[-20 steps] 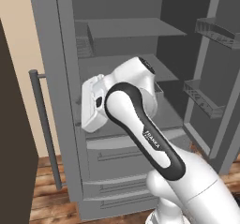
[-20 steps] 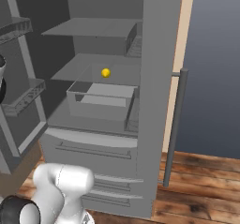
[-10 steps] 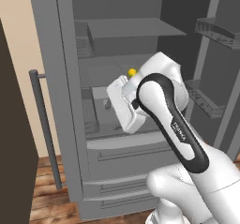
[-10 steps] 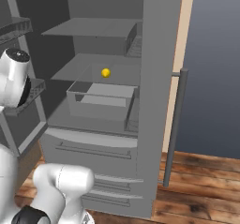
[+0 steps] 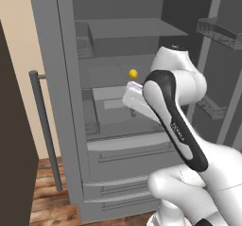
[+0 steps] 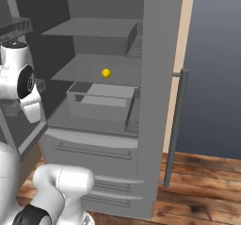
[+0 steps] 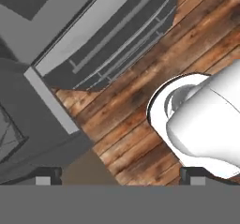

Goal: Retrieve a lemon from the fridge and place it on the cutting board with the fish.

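1. Risk on the left: fridge [image 5: 66, 102] door edge beside the arm's swing, easily clipped on the reach inward.
2. Risk mid-shelf: lemon [image 5: 133, 73] round and loose on the middle shelf, above the bin [image 6: 101, 101]; likely to roll off if nudged.
3. Gripper [image 7: 119, 176] spread wide, empty, aimed down at the floor [image 7: 140, 106]; needs turning toward the shelf.
4. Count: one lemon, one bin, one fridge.

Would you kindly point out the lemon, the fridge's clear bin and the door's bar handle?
lemon [image 6: 106, 72]: right base view, middle of the fruit on the shelf.
clear bin [image 6: 100, 107]: right base view, its front wall.
bar handle [image 6: 175, 125]: right base view, midway down the vertical bar.
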Controlling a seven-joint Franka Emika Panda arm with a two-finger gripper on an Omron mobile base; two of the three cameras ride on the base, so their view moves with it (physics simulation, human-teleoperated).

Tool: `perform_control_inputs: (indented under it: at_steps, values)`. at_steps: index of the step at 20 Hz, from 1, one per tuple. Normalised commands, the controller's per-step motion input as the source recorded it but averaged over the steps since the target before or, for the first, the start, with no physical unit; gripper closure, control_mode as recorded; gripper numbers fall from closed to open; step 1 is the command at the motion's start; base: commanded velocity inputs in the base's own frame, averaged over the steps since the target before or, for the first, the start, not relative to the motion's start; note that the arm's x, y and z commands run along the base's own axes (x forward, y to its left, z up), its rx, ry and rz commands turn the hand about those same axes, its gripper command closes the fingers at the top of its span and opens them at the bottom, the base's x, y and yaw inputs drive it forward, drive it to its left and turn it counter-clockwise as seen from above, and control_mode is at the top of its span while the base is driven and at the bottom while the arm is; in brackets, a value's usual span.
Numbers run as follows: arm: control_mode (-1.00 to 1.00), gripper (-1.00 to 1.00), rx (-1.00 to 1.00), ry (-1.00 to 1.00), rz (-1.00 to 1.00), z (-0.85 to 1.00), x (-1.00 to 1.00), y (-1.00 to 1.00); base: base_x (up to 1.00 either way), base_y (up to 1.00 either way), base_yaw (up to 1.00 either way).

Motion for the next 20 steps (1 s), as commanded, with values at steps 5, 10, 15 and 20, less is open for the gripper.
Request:
perform_control_inputs:
  at_steps: [5,10,15,20]
  values:
    - [-1.0,-1.0,-0.43,-0.19,0.62,-0.07,-0.31,-0.8,0.0,0.0,0.0]
    - [-1.0,-1.0,-0.34,-0.03,0.64,0.0,-0.21,-0.83,0.0,0.0,0.0]
    - [-1.0,-1.0,-0.12,0.0,0.24,0.15,-0.13,-0.64,0.0,0.0,0.0]
    - [-1.0,-1.0,0.22,0.01,0.02,0.18,0.0,-0.2,0.0,0.0,0.0]
